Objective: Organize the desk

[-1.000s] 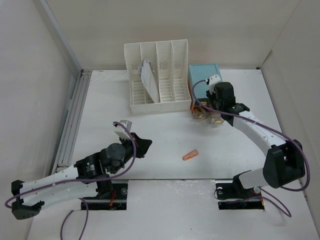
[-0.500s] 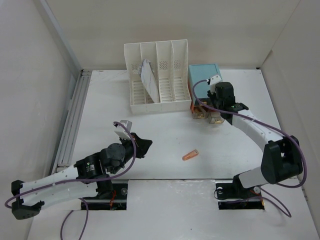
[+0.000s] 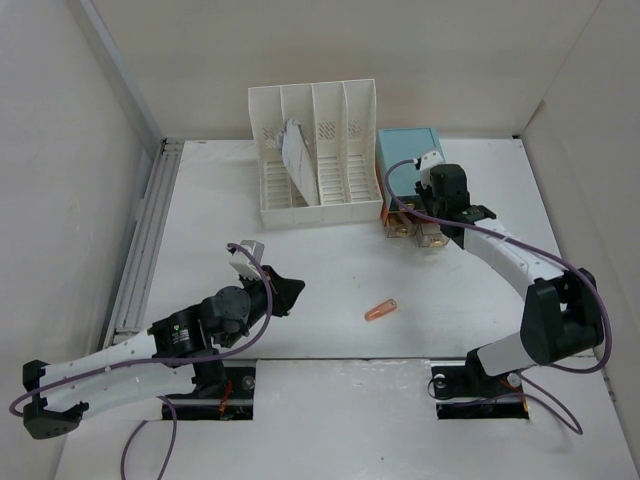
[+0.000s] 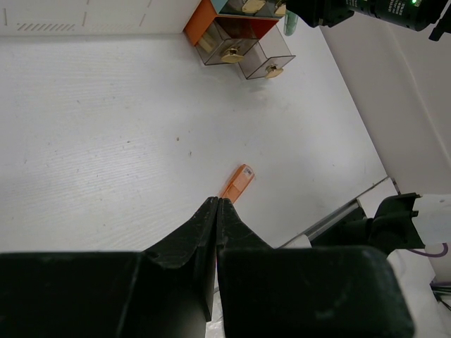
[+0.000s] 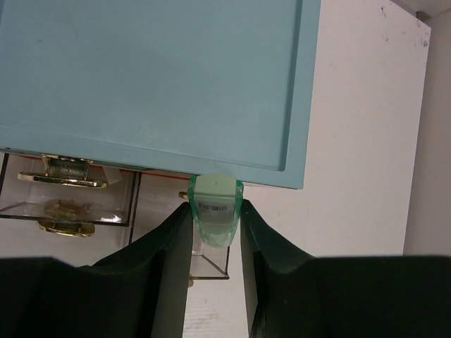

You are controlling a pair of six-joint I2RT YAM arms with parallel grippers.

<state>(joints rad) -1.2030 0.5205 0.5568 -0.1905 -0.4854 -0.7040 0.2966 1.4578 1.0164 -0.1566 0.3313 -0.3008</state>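
The jaws of the right arm (image 3: 500, 252) are clamping one pale green capped piece (image 5: 214, 205), a finger pressing on each side of it. It is sitting right at the front edge of the single light-blue drawer box (image 5: 155, 77), over a clear drawer (image 5: 211, 262) that is standing pulled out; whether it is touching that drawer cannot be told. The jaws of the left arm (image 3: 105, 365) are pressing shut on nothing, hanging above the surface (image 3: 210, 200) at about 7 o'clock. Just past their tips, one orange piece (image 4: 238, 181) is lying flat near the middle, with bare room all around it. Only the right wrist view is showing the green piece clearly; in the top view the arm is hiding it. The left wrist view is showing two clear drawers (image 4: 236, 46) pulled out, each with a gold knob, and the box's orange side. At 12 o'clock one white file rack (image 3: 315, 150) with four slots is standing against the far wall, one sheaf of paper (image 3: 297, 150) leaning in a slot, and the drawer box is sitting just beside it toward 1 o'clock. One grey rail (image 3: 140, 250) is running along the 9 o'clock edge. Wide open room is lying between the rack and the 6 o'clock edge, and a bare strip is separating the box from the 3 o'clock wall.
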